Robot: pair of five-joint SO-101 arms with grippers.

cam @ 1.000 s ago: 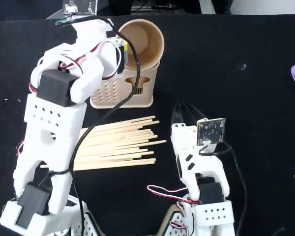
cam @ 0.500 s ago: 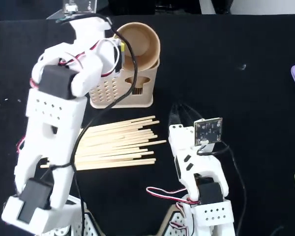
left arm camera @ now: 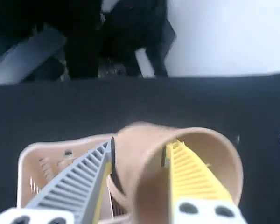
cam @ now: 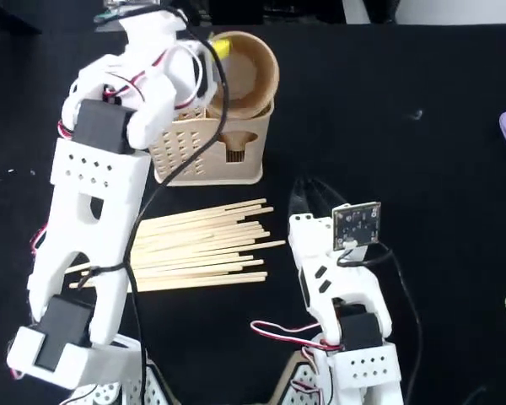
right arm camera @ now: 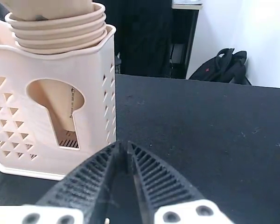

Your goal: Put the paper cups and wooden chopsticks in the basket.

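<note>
Standing at one end of a beige perforated plastic basket [cam: 204, 156]: a tan paper cup [cam: 244, 72].

Holds the left gripper [left arm camera: 141, 149] part open around the cup's wall, grey finger outside and yellow finger inside, the mouth tilted up toward the high camera. Stands with its bottom inside the topmost of a stack of nested paper cups [right arm camera: 56, 28], in the basket's end with the keyhole cutout. Lies flat on the black table [cam: 422, 211], just in front of the basket and apart from it: a loose bundle of pale wooden chopsticks [cam: 202, 245]. Hangs low over the table near the chopsticks' tips, with the right gripper [right arm camera: 128, 151] pressed together on nothing and pointing at the basket.
</note>
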